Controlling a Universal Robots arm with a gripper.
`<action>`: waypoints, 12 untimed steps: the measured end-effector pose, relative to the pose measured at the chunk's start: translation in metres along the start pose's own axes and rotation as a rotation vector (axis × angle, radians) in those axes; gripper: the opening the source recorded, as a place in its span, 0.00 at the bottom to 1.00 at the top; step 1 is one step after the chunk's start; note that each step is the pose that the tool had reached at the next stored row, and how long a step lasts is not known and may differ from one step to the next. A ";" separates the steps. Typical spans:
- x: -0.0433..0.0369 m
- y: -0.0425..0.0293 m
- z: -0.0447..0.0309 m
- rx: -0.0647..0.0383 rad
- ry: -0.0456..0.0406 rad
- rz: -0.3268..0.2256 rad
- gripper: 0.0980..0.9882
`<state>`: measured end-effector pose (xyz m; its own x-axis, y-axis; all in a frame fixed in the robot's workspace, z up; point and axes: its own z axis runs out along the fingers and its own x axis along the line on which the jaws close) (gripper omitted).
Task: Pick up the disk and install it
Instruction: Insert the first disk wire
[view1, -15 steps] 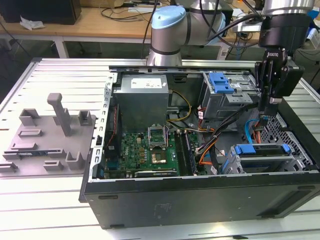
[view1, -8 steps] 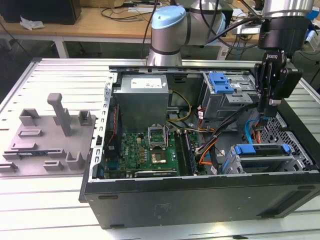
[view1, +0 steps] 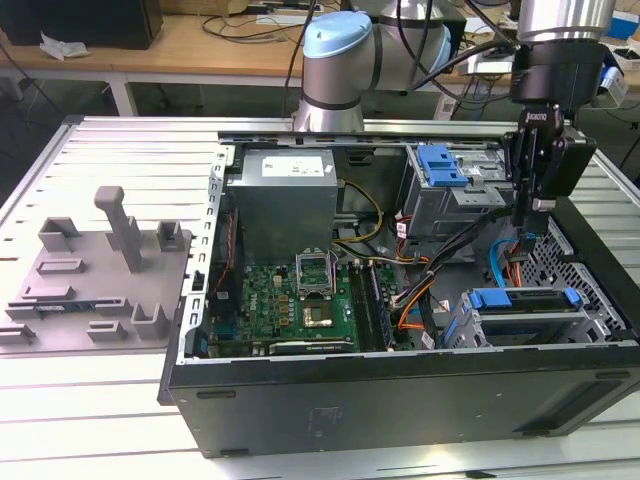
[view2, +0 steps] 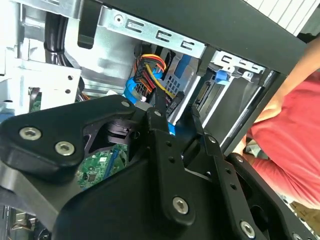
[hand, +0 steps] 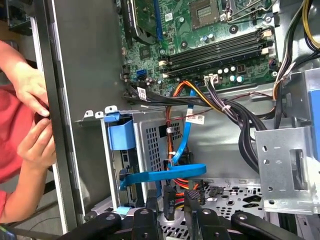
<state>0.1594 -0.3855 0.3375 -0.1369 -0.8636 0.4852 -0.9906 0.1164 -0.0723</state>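
The disk (view1: 525, 299), in its bright blue carrier, lies flat in the drive cage at the case's front corner, on the exterior view's right. In the first wrist view the carrier's blue end (hand: 121, 134) shows at the cage mouth. My gripper (view1: 530, 212) hangs over the case's right side, above and behind that cage and apart from the disk. Both wrist views show its black fingers (hand: 152, 212) standing a small gap apart with nothing between them. Through the gap of the gripper (view2: 174, 112) I see cables and a bit of blue.
The open computer case (view1: 400, 385) lies on a slatted metal table, motherboard (view1: 300, 300) and power supply (view1: 285, 200) inside. A blue flat cable (hand: 170, 173) and wire bundles cross below the gripper. Another blue-fronted bay (view1: 440, 165) sits behind. A person's hands (hand: 35, 130) rest at the case wall. A grey fixture board (view1: 100, 270) lies left.
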 end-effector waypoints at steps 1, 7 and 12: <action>-0.0021 0.0001 0.0012 0.001 0.0077 0.000 0.28; -0.0054 0.0004 0.0019 0.013 0.0418 -0.013 0.28; -0.0061 0.0009 0.0028 0.013 0.0447 -0.013 0.28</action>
<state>0.1593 -0.3814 0.3321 -0.1244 -0.8422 0.5247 -0.9921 0.0984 -0.0773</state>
